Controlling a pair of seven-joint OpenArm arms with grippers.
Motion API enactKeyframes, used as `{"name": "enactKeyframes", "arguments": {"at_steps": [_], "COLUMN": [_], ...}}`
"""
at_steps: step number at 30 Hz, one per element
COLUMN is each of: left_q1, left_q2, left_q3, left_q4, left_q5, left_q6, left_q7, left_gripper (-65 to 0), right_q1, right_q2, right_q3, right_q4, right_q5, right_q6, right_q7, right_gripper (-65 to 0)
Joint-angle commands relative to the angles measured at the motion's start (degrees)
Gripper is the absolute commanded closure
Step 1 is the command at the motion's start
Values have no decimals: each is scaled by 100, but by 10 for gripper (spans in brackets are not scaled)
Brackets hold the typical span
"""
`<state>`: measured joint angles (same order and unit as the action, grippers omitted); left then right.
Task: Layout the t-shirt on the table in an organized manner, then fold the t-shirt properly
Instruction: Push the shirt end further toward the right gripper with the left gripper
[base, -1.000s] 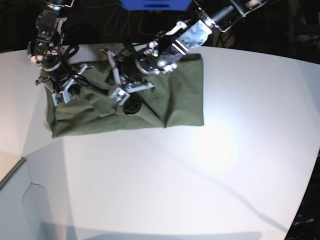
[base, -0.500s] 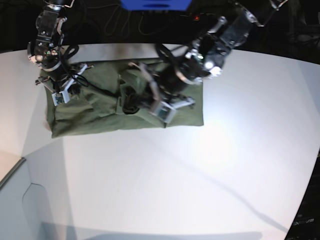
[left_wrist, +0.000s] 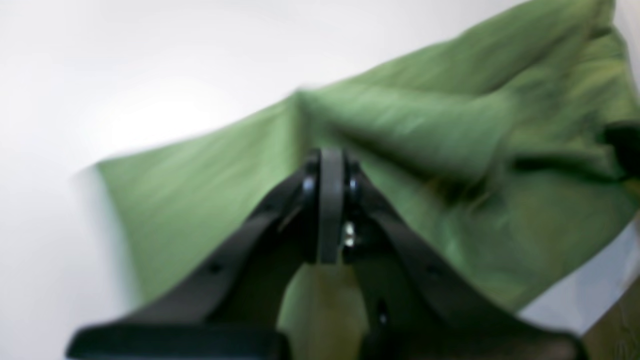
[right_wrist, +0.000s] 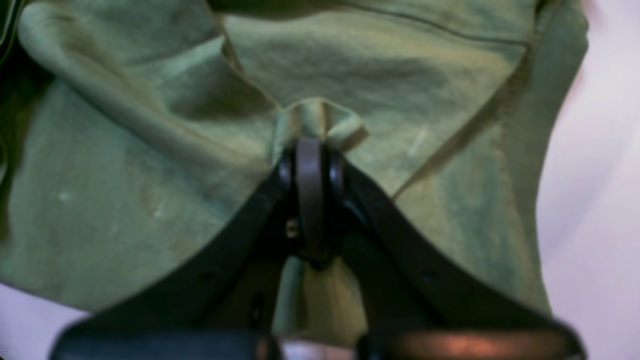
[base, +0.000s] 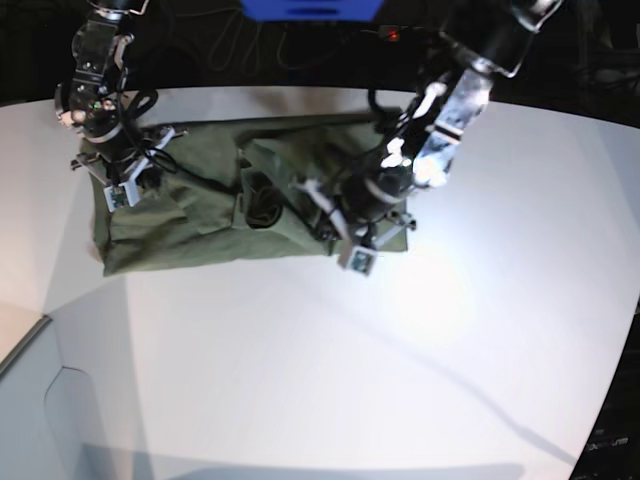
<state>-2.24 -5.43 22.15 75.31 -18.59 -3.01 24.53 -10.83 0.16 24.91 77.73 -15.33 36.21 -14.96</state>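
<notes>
White table (base: 300, 360), rumpled t-shirt (base: 200, 210), apparently pinched.

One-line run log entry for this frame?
stage: layout | t-shirt: bunched on table | left gripper: shut, empty, above t-shirt | right gripper: shut on t-shirt

You will find nothing to read here: no word, number or brand shows on the t-shirt (base: 200, 200), on the counter (base: 330, 370), or on either arm. The left wrist view is too blurred for any print on the cloth around that hand to be made out.
</notes>
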Motion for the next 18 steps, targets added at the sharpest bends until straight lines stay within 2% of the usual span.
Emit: {"name": "enactKeyframes", "arguments": {"at_steps": [1,4,10,14,18], "left_q1": [-150,-448,-835,-844,-431], "left_q2": [108,468,943,1075,961], "left_q3": [-31,-22,-22,-57,-83], "left_q4": [-45,-326,-652,-784,-19], "left_q5": [-44,-44,-44,-53,-62], "left_q6": [-29,-38,-38,-47,-47], "left_q7": [-146,-146,-146,-155,-155], "left_gripper": [-1,-1,-1,-1,-1], "right_q1": [-29,-29,-29,-20,-20], "right_q2": [-12,-12,-12,-12,-12], "right_q3": [-16,-16,-16,-16,-16], "right_q4": [-15,-15,-15,-15,-15], "right_q5": [-168,-168,-168,-168,-168], "right_q6": [59,59,59,59,59], "right_q7": [-293,-293,-293,-293,-293], "right_gripper": [0,0,0,0,0]}}
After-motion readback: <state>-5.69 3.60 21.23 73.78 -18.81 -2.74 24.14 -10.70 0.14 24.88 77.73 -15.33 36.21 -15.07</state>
